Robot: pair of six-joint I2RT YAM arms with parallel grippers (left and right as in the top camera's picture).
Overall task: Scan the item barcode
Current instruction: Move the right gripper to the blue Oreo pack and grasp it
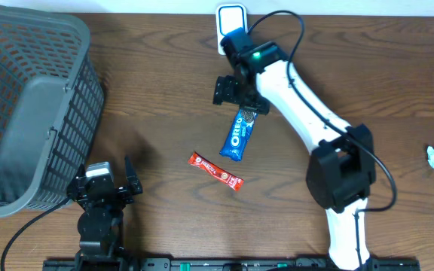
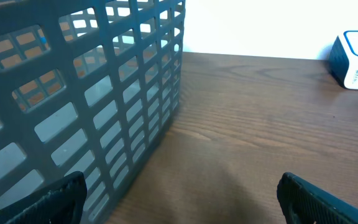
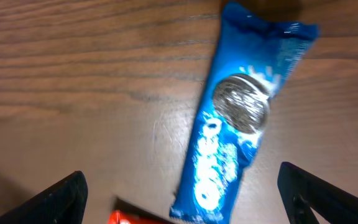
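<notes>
At the far middle of the worktop (image 1: 164, 98), the right hand (image 1: 236, 94) is seen poised over the far end of the pack (image 1: 239, 137), its fingers (image 3: 58, 199) spread wide on either side and touching nothing; no grip has been taken. The pack is laid flat on the wood, printed face up, so no barcode is shown. The code is judged to be on the hidden underside, which is why a lift and a turn toward the scanner (image 1: 231, 18), set at the far edge just beyond the hand, would be called for. The fingers are set across the pack's narrow width, apparently so that its sides can be caught when they are closed. The left hand (image 1: 105, 187) is held open and empty at the near edge beside the basket (image 1: 89, 98), well apart from the pack, seemingly kept out of the way. The pack's long axis is laid on a slight slant, from far right to near left: the biscuit-picture end is pointed toward the scanner, the lettered end toward the bar (image 1: 215, 171) lying near it.
</notes>
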